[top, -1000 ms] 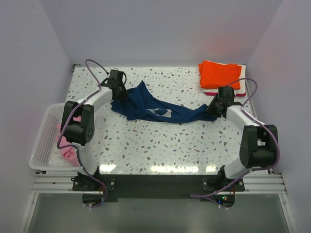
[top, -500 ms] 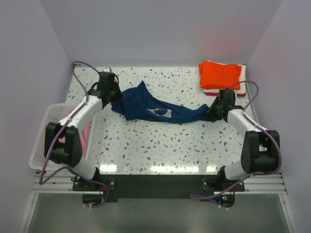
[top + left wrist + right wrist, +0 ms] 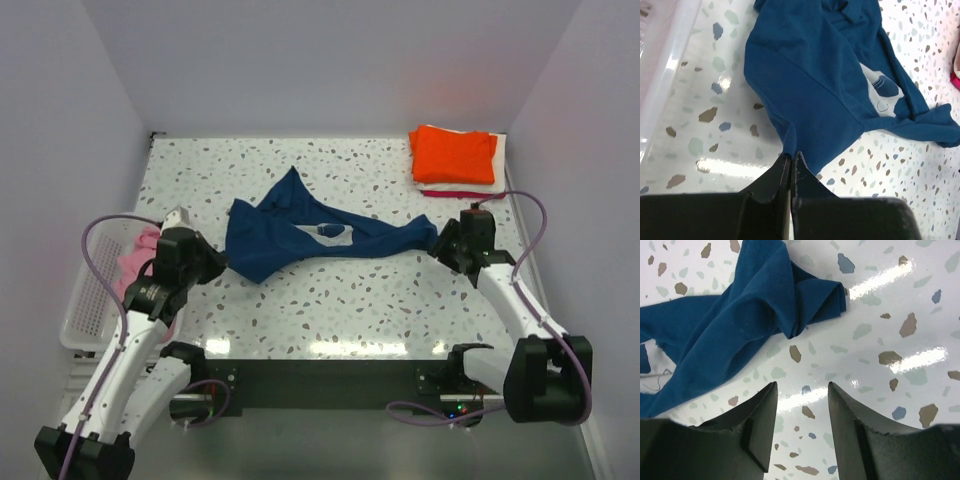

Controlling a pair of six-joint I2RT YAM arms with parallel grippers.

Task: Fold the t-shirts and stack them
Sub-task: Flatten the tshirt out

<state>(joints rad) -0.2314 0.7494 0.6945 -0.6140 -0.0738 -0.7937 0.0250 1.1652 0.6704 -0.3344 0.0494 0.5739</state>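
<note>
Clearly limp and light, the navy t-shirt (image 3: 300, 238) lies crumpled mid-way across the table (image 3: 350, 300). The left gripper (image 3: 791, 159) pinches its near-left edge; the right gripper (image 3: 802, 407) stands apart, empty, beside the bunched right end. Corners look the best holds.

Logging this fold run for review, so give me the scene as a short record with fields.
navy t-shirt: crumpled across the table middle, print showing
left gripper: shut, pinching the navy t-shirt's near-left edge
right gripper: open, empty, just short of the shirt's right end
orange t-shirt: folded, far right corner, on other folded shirts
basket: left edge, holds pink t-shirt
</note>
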